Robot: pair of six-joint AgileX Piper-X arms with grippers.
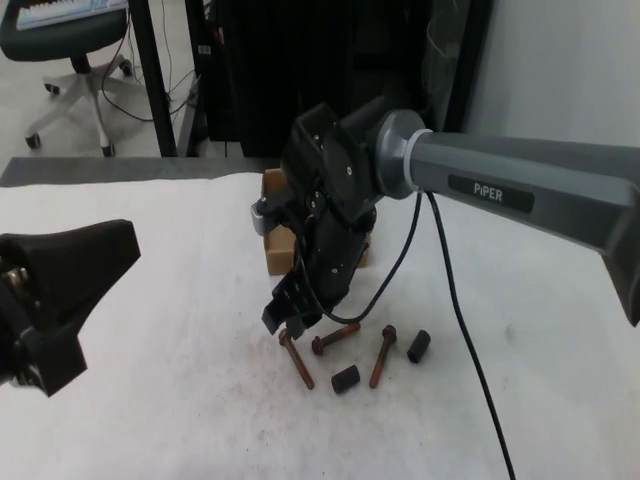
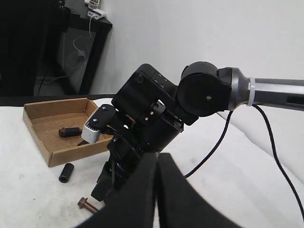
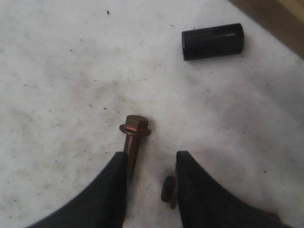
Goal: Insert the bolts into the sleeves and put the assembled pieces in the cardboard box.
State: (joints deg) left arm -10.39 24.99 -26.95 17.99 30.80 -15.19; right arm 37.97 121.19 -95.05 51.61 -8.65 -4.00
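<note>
White cloth [image 1: 180, 300] covers the bench [image 1: 60, 170]. A cardboard box [image 1: 276, 250] sits on it. Out from the box toward the camera, three rusty bolts [image 1: 335, 339] and three black sleeves [image 1: 346, 379] lie loose, none touching the box. A black cable [image 1: 470, 350] trails past the box's side.

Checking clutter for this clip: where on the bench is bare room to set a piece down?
Bare cloth left of the bolts, and right of the cable. Crowded under the right claw, among bolts and sleeves.

One short white printed word sits on the grey tubular forearm of the right arm [image 1: 520, 182]; nothing else legible.
</note>
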